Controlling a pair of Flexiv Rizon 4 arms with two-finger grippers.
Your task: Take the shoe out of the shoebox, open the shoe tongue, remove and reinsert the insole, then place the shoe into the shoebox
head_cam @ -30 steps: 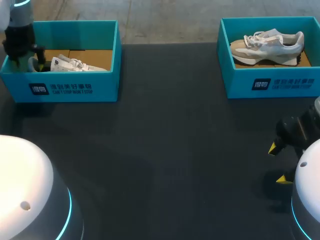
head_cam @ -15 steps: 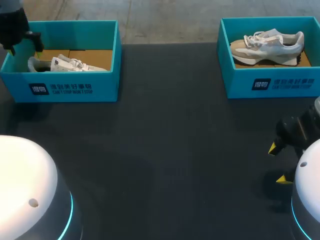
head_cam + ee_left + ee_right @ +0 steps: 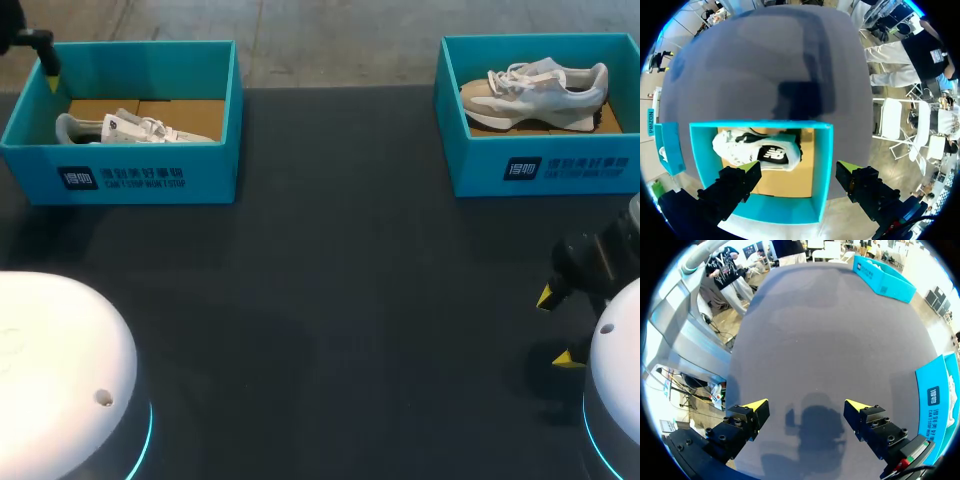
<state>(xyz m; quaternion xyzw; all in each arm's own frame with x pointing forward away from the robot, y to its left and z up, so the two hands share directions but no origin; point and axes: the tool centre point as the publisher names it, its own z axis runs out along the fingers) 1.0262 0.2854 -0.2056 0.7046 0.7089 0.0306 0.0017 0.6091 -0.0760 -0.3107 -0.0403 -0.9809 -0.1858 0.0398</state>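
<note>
The left hand (image 3: 799, 167) hangs wide and empty above the shoebox (image 3: 825, 165), where the shoe (image 3: 755, 149) lies on its side. It should probably descend straight, clear of the walls, and straddle the midfoot. The right hand (image 3: 807, 407), also wide, hovers over the worktop (image 3: 830, 325).

Bright overhead light w/ soft shadows on table (image 3: 330, 250).
</note>
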